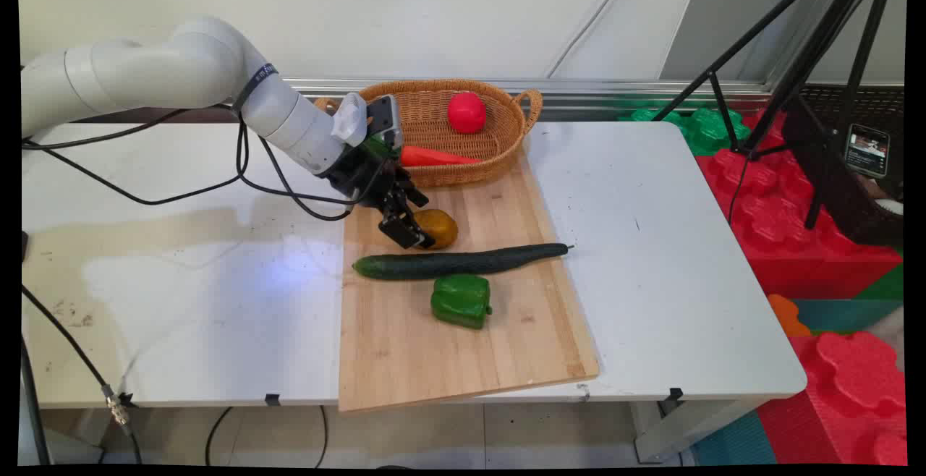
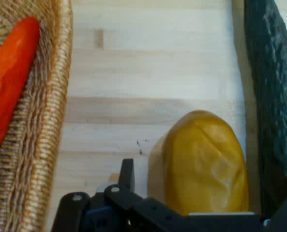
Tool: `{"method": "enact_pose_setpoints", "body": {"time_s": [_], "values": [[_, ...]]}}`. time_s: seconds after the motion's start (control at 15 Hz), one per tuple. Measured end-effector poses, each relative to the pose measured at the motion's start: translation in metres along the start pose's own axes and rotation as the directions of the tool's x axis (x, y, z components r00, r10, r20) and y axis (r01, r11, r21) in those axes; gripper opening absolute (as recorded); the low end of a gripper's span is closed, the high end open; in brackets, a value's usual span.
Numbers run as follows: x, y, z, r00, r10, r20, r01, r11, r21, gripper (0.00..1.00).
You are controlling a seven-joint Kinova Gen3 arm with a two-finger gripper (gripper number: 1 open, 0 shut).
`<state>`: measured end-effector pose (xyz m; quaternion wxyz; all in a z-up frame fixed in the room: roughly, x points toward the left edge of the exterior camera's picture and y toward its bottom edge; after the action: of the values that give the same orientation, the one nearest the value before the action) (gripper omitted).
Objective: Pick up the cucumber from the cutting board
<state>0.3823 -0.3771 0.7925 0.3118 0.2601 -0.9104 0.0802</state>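
Observation:
My gripper point(image 1: 412, 234) is down on the wooden cutting board point(image 1: 448, 360), open, with its fingers on either side of a rounded yellow-brown vegetable point(image 1: 440, 228). In the hand view this vegetable point(image 2: 203, 162) fills the space between the fingers, and a small gap shows beside the left finger point(image 2: 127, 173). A long dark cucumber point(image 1: 463, 261) lies just in front of it, also seen along the right edge of the hand view point(image 2: 274, 96). A green pepper point(image 1: 461, 300) sits nearer the board's front.
A wicker basket point(image 1: 515, 145) stands at the board's far end with an orange carrot point(image 1: 434, 157) and a red round fruit point(image 1: 466, 112) inside; its rim point(image 2: 56, 121) and the carrot point(image 2: 7, 82) show at left in the hand view. Black cables hang from the arm. A tripod point(image 1: 796, 56) stands at right.

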Motion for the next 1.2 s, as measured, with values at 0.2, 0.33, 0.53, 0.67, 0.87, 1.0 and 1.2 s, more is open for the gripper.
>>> {"method": "enact_pose_setpoints", "body": {"time_s": [0.2,0.33,0.53,0.67,0.87,1.0,1.2], "values": [[0.006,0.001,-0.005,1.0,0.009,-0.022,-0.008,1.0,0.007,1.0],[0.009,0.002,-0.013,0.999,0.017,-0.039,-0.017,1.0,0.008,1.0],[0.012,0.004,-0.029,0.998,0.029,-0.061,-0.028,1.0,0.008,1.0],[0.015,0.007,-0.044,0.996,0.04,-0.079,-0.04,0.999,0.007,1.0],[0.019,0.014,-0.067,0.993,0.056,-0.109,-0.056,0.998,0.001,1.0],[0.024,0.019,-0.079,0.99,0.064,-0.129,-0.066,0.998,-0.006,1.0],[0.035,0.026,-0.088,0.985,0.07,-0.161,-0.073,0.997,-0.014,1.0]]}}
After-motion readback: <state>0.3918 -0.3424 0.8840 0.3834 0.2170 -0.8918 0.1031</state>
